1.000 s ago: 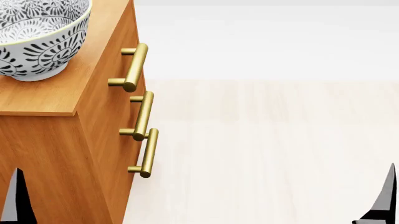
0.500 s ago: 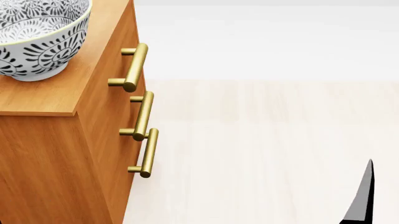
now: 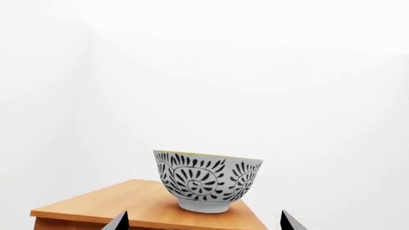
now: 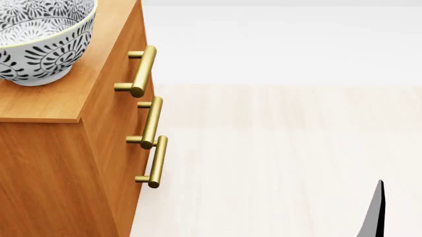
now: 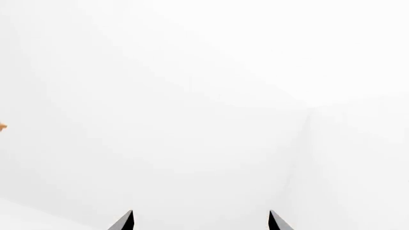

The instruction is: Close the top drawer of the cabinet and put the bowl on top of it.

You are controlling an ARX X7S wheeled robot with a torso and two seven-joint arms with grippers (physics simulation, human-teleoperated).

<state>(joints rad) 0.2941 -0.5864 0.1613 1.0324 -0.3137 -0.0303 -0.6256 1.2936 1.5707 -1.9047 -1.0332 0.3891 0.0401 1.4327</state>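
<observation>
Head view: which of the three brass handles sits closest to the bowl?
The uppermost handle, on the top drawer, just below the cabinet's flat top; the bowl stands there.

Pale wood floor (image 4: pixel 277 163) — white walls (image 3: pixel 255 72)

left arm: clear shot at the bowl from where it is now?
Probably yes. In the left wrist view the left gripper is open and points at the bowl, which stands upright on the cabinet top with nothing between them. It holds nothing.
</observation>
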